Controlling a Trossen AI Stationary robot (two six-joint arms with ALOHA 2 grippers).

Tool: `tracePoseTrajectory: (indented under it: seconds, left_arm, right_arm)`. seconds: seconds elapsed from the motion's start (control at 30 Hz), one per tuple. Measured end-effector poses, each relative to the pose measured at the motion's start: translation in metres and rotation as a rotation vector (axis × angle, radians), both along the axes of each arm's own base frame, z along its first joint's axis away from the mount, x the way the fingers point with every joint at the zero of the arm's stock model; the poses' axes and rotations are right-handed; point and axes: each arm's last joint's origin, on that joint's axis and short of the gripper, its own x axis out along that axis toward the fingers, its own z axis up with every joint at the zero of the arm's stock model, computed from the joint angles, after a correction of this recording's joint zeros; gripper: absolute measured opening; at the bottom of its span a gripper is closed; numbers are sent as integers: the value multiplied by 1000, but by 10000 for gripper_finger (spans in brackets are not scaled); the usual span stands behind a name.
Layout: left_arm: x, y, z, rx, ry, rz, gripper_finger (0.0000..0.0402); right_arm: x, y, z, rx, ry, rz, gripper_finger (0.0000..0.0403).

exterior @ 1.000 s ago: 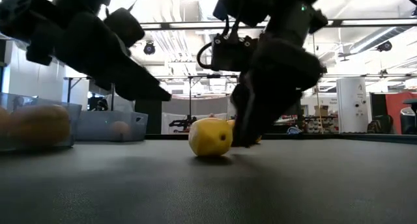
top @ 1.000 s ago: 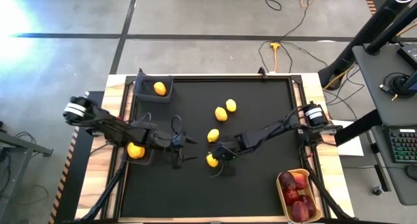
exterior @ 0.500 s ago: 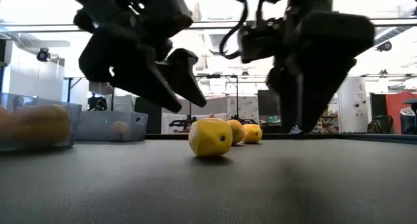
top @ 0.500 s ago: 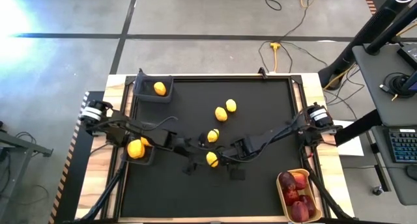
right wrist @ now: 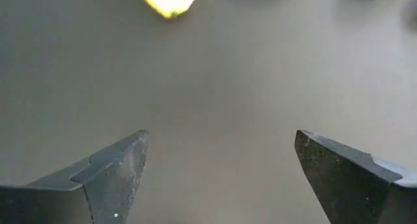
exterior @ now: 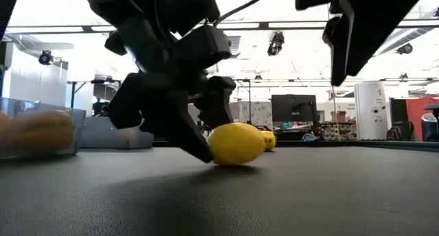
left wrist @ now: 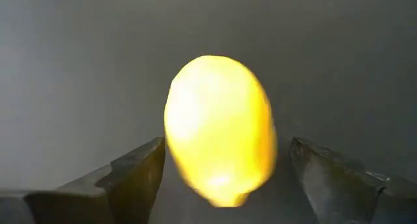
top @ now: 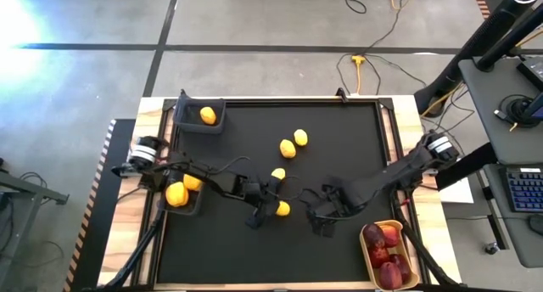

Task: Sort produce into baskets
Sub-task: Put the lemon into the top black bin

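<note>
A yellow lemon [top: 282, 209] lies on the black mat [top: 339, 131] near the table's middle. My left gripper [top: 270, 209] is open, with one finger on either side of the lemon [left wrist: 218, 129]. My right gripper [top: 321, 222] hangs open above bare mat to the lemon's right, holding nothing. Three more lemons [top: 288, 148] lie farther back on the mat. A dark bin [top: 191, 122] at the far left holds one lemon. A second bin [top: 192, 205] at the left edge holds yellow fruit. The tan tray [top: 368, 256] at the near right holds dark red fruits. My left gripper has one finger [left wrist: 133, 175] against the lemon's side [left wrist: 171, 139], while the other finger stands apart from it. The fingers slant down from the table's left. The lemon rests on the mat [exterior: 236, 144], lying on its side.
Bare mat lies along the near edge and at the far right. The right arm [top: 399, 173] reaches in from the table's right edge, and the left arm crosses above the left bin. A wooden border [top: 153, 114] frames the mat.
My left gripper has gone toward the table's right, rolled at the wrist and come down around the lemon. The lemon has slid a little to the right and turned onto its side. My right gripper has risen off the lemon and drawn back toward the near right.
</note>
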Motion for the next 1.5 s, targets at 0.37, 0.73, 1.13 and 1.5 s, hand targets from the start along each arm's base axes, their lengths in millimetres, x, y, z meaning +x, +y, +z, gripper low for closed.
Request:
tracePoseTrajectory:
  seconds: [0.37,0.73,1.13,1.5]
  left_arm:
    - [16,-4,-14,-200,-147,98,310]
    - [19,-5,-31,-322,-147,241,308]
    - [10,-3,9,-419,-280,273,175]
    - [-112,84,92,-102,-454,737,175]
  right_arm:
    - [-4,3,7,-54,-65,-10,377]
    - [-4,2,7,-68,-70,-15,377]
    - [-4,2,7,-102,-82,-13,377]
    - [4,5,-14,-65,-202,17,377]
